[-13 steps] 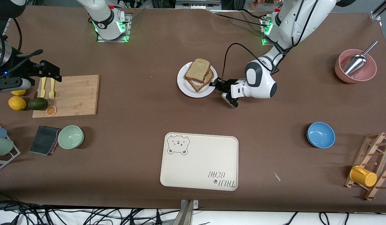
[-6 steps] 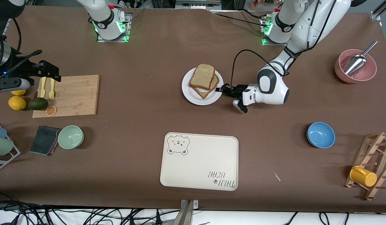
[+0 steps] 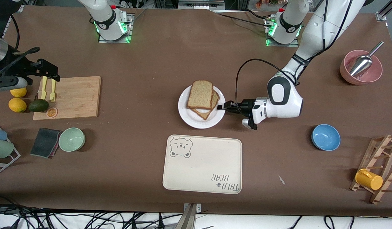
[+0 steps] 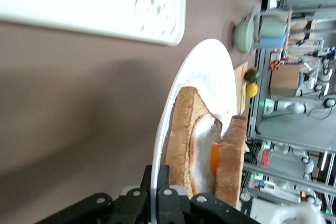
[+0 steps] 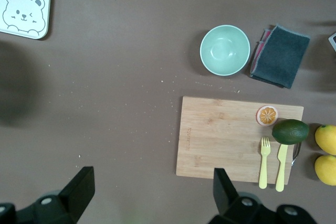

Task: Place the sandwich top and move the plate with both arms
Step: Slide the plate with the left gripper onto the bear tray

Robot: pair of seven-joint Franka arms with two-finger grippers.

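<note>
The white plate (image 3: 190,122) holds a stacked sandwich, and the plain brown sandwich top (image 3: 200,94) lies on the egg slice. My left gripper (image 3: 222,107) is shut on the plate's rim at the edge toward the left arm's end. The left wrist view shows the jaws (image 4: 157,184) pinching the rim (image 4: 202,72), with the sandwich top (image 4: 232,161) over the egg. My right gripper (image 3: 47,70) is open and empty, waiting over the cutting board's end. Its wrist view shows the spread fingers (image 5: 79,190).
A cream bear tray (image 3: 202,165) lies just nearer the front camera than the plate. A cutting board (image 3: 72,95) with a fork and knife, an avocado, lemons, a green bowl (image 3: 72,139) and a dark cloth are at the right arm's end. A blue bowl (image 3: 325,137), pink bowl (image 3: 361,68) and mug rack are at the left arm's end.
My left gripper has moved the plate with the sandwich toward the front camera, close to the bear tray. The right arm has barely moved.
</note>
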